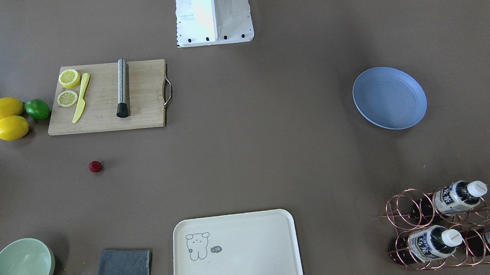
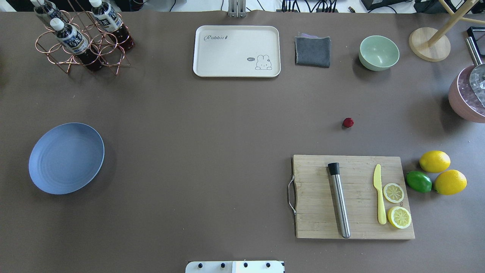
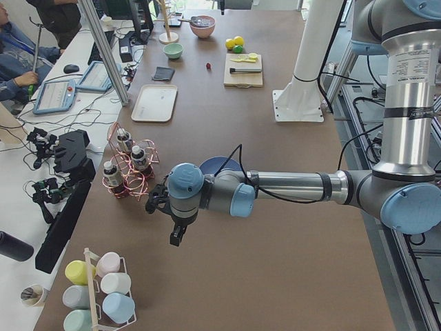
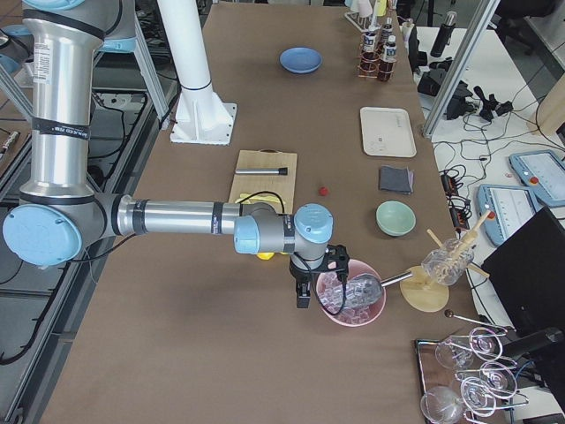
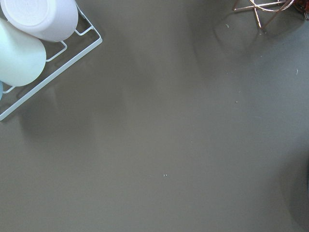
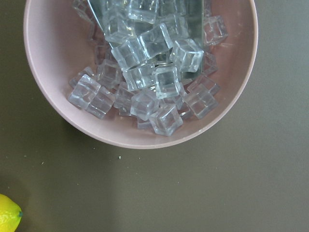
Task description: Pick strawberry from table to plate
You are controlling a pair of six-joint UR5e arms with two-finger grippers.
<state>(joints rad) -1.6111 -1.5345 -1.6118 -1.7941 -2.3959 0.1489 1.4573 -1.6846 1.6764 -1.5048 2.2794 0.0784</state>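
The strawberry is a tiny dark red berry lying alone on the brown table, between the cutting board and the grey cloth. The light-blue plate sits empty on the opposite half of the table. Neither arm shows in the overhead or front views. My left gripper hangs over the table's near end in the left side view, past the plate. My right gripper hovers beside a pink bowl, well short of the strawberry. Both grippers are open.
A wooden cutting board holds a steel muddler, a yellow knife and lemon slices, with two lemons and a lime beside it. A green bowl, grey cloth, cream tray and bottle rack line the far edge. A pink bowl of ice lies under the right wrist.
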